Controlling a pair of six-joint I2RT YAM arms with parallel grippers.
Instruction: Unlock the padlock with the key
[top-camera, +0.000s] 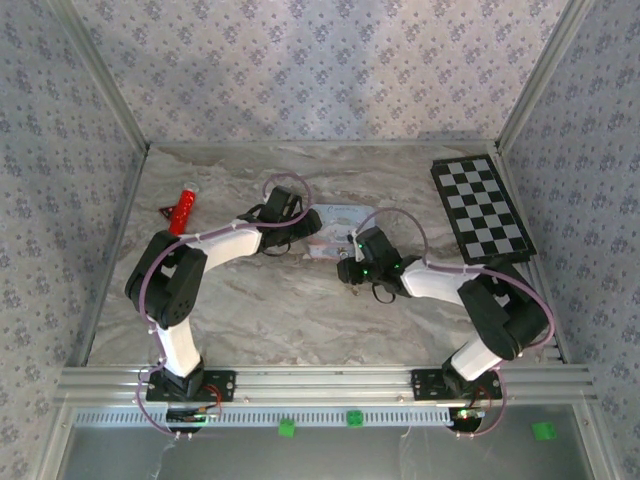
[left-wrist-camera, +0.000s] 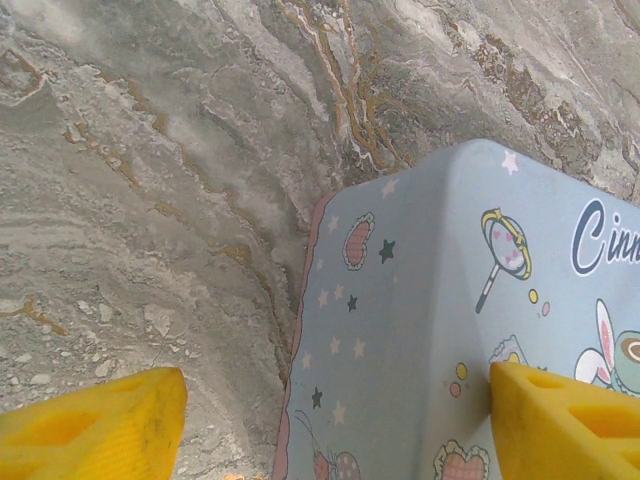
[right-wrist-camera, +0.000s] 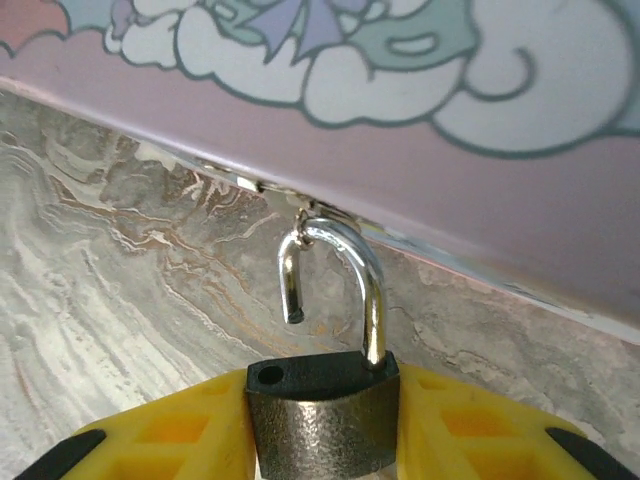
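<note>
Wallpapered on three sides, flooring the cell with a veined marble bench (top-camera: 280, 300). Carrying a checkerboard (top-camera: 482, 210) near the far right corner and a red object (top-camera: 182, 208) by the left edge. Keeping a pale blue tin (top-camera: 335, 215) toward the far edge, about midway across.

Spreading the left gripper (left-wrist-camera: 335, 420) wide, released and gripping nothing. Hovering one yellow finger over bare bench and the other over the tin's printed lid, straddling its rounded corner.

Clenching the right gripper (right-wrist-camera: 325, 430) on the padlock (right-wrist-camera: 325, 425), pressing both sides of its dark body, just off the tin's near side. Showing the shackle (right-wrist-camera: 345, 255) swung free, one leg out of its hole. Touching its bend to a small metal hasp (right-wrist-camera: 300, 208) at the tin's lower rim; whether threaded through, cannot tell.
</note>
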